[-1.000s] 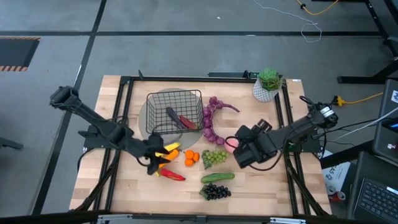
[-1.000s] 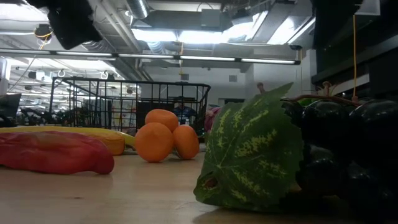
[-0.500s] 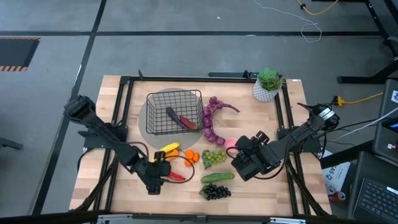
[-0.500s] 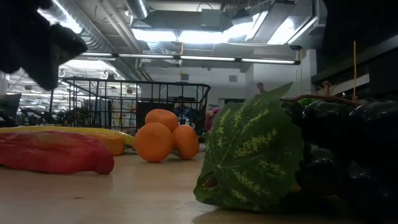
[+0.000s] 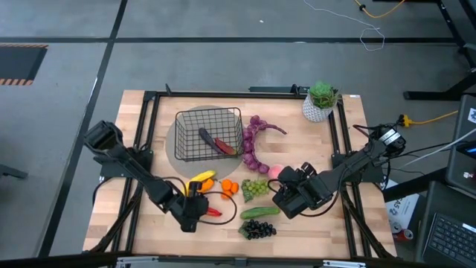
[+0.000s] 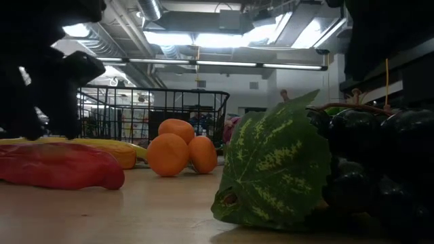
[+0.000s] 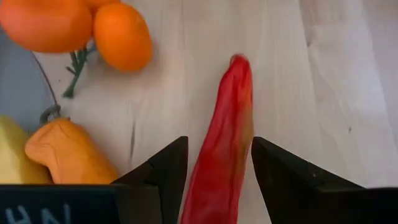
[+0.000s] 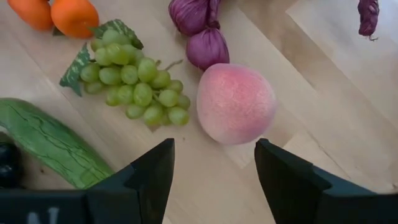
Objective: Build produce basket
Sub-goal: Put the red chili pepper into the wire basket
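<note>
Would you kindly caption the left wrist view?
Open left gripper straddling a red chilli beside the oranges.

Left gripper (image 5: 201,211) moves from beside the banana (image 5: 203,177) toward the near table edge and now sits low over the red chilli (image 7: 222,149), fingers open either side of it. Left arm's elbow swings nearer and right. Right gripper (image 5: 286,199) shifts near and slightly left, fingers open, facing the peach (image 8: 236,102) and green grapes (image 8: 135,84). In the low view, the left gripper drops in front of the basket (image 6: 152,108).
</note>
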